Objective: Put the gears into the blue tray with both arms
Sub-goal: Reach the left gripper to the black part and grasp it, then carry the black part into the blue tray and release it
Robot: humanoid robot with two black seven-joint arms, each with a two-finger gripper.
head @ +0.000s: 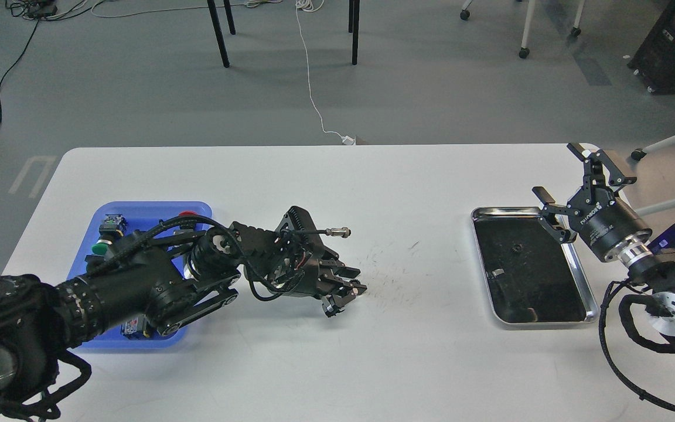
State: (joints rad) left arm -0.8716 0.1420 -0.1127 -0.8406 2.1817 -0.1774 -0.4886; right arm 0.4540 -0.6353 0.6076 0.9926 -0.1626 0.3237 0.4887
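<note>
A: Where do our fingers stand? Start with the left.

B: Our left black two-finger gripper (346, 291) lies low over the white table (326, 193), tips pointing right, near the table's middle. The fingers are dark and crowded together, nearly closed, so we cannot tell whether anything sits between them.

A: And the right?

B: Our right black two-finger gripper (578, 187) has its fingers spread wide apart, clamped on nothing. One fingertip (555, 225) hangs over the right rim of the silver metal tray with black lining (590, 293); the other points up toward the table's far right corner.

A: The gears?

B: We see one tiny black toothed gear (515, 248) lying on the black lining, upper middle of the silver tray, apart from the right gripper.

A: And the flat bright-blue plastic tray (150, 210)?

B: It sits at the left side of the table, mostly covered by our left arm (156, 281). Coloured-cap push-button switches show in it: a green-capped one (100, 248) at the left edge and a red-capped one (187, 214) near the far rim. We cannot tell whether any gear lies inside.
</note>
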